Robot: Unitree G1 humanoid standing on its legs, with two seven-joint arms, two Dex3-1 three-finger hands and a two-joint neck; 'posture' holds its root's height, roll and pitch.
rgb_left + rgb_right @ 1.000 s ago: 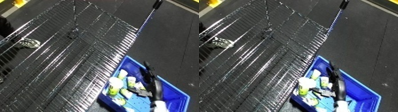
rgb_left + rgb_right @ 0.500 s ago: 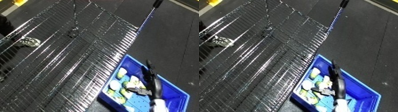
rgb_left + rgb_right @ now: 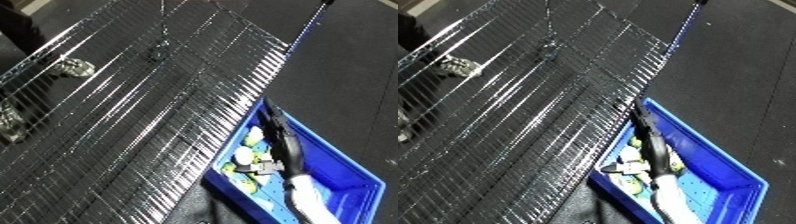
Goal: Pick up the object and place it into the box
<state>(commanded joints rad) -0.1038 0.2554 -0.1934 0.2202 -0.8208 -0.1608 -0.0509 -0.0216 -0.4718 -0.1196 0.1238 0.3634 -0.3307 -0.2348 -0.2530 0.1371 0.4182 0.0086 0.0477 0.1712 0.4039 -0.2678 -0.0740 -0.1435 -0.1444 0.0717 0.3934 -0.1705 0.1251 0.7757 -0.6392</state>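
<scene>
Bin point(image 3: 355, 165), blue, sits at the lower right beside a wire-mesh table point(image 3: 151, 115). Right hand point(image 3: 282, 145) extends over the bin interior; whether its fingers are open or curled cannot be told. Pale yellow-green objects point(image 3: 253, 136) lie in the bin's near-left corner, beside the hand. A person's grey sneaker shows through the mesh at far left.

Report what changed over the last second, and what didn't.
The right hand has reached further along the blue bin toward its far corner, and more of its white forearm now shows. Whether it let anything go cannot be seen. Some of the pale objects in the bin have shifted; the wire rack is as before.
</scene>
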